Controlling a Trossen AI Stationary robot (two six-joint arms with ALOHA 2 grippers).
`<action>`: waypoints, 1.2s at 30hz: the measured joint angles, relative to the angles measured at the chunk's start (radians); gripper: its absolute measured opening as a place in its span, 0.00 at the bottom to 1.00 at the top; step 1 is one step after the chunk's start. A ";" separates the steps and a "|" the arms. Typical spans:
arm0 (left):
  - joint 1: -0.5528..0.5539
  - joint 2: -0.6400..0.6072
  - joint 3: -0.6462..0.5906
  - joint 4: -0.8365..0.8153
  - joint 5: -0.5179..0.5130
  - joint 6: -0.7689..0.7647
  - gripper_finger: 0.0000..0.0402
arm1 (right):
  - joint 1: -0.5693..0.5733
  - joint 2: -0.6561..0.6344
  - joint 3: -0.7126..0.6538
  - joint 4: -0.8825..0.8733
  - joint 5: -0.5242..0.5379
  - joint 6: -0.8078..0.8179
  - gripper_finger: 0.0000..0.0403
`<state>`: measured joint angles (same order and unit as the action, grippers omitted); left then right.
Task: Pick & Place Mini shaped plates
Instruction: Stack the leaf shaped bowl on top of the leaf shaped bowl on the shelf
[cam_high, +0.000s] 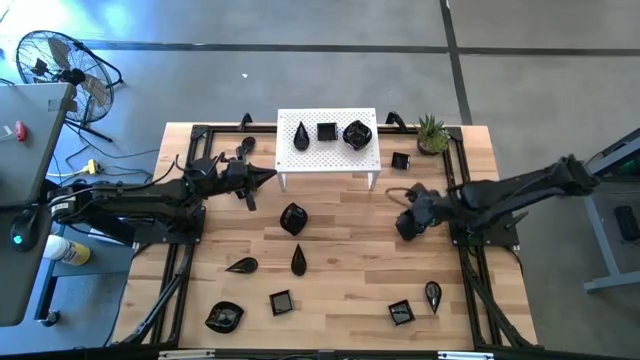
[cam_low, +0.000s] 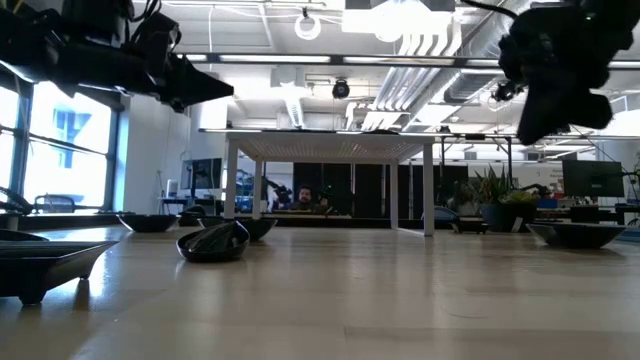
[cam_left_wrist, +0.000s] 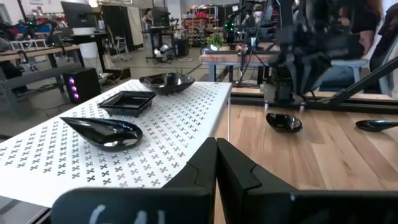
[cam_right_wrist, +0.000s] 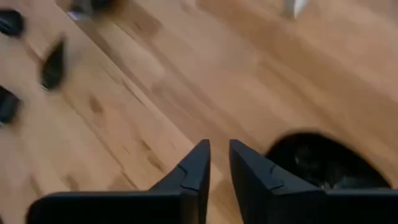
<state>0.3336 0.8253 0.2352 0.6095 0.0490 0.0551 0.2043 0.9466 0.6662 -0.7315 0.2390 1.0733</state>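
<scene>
high view: left gripper (cam_high: 268, 176) parked just off the left end of the white perforated stand (cam_high: 328, 165), fingers pressed together, holding nothing. left wrist view confirms, fingertips (cam_left_wrist: 214, 163) touching, pointed along the stand top. on the stand: teardrop plate (cam_high: 302, 135), square plate (cam_high: 326, 131), rounded plate (cam_high: 357, 134), in a row, apart from each other. right gripper (cam_high: 408, 226) hovers over bare wood right of table centre, near the right rail; right wrist view shows fingers (cam_right_wrist: 196, 167) slightly apart with a narrow gap, nothing pinched, one dark dish (cam_right_wrist: 323, 163) just beside them on the wood. rest of the mini shaped plates on the table (cam_high: 350, 270): leaf plate (cam_high: 293, 218) near centre in front of the stand, small square (cam_high: 400, 160) near the far right corner beside the potted plant (cam_high: 432, 133), two teardrops (cam_high: 241, 265) (cam_high: 298, 262) left of centre, four more along the near edge (cam_high: 224, 317) (cam_high: 281, 301) (cam_high: 401, 312) (cam_high: 432, 293). low view: leaf plate (cam_low: 213, 241) flat on the wood, both arms up off the surface.
</scene>
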 joint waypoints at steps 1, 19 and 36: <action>0.000 0.000 0.000 0.003 -0.001 0.000 0.00 | 0.011 0.016 0.000 -0.007 0.000 0.022 0.16; 0.000 0.025 0.000 -0.137 0.101 -0.028 0.00 | -0.054 0.433 0.000 0.691 -0.046 -0.274 0.25; -0.141 0.166 0.001 -0.473 0.038 -0.642 0.18 | -0.087 0.433 0.000 0.676 -0.026 -0.559 0.25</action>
<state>0.1929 0.9917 0.2363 0.1361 0.0874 -0.5868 0.1169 1.3794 0.6662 -0.0555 0.2132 0.5140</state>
